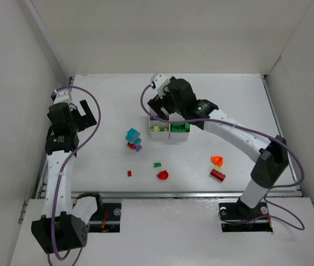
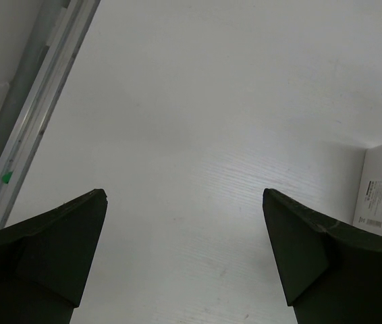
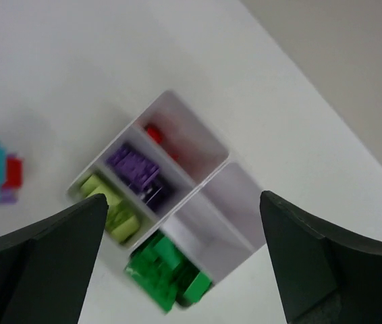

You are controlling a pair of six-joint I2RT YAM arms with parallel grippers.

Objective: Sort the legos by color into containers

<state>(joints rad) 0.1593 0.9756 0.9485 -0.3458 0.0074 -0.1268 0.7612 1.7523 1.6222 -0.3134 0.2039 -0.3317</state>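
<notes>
The white six-compartment tray (image 1: 168,133) stands at mid-table, its far part hidden under my right gripper (image 1: 160,106). In the right wrist view the tray (image 3: 228,162) holds a red lego (image 3: 154,133), purple legos (image 3: 135,169), yellow-green legos (image 3: 110,204) and green legos (image 3: 167,270); two compartments look empty. My right gripper (image 3: 183,197) is open and empty above the tray. Loose legos lie on the table: a cyan, red and purple cluster (image 1: 133,138), a small red one (image 1: 129,173), a green one (image 1: 157,164), a red round one (image 1: 162,175), an orange one (image 1: 217,160) and a red brick (image 1: 217,175). My left gripper (image 1: 82,113) is open and empty.
The left gripper (image 2: 184,192) hangs over bare white table, with the tray's side wall (image 2: 380,196) at the right edge of its view. White walls enclose the table on the left, back and right. A metal rail (image 2: 36,115) runs along the left edge.
</notes>
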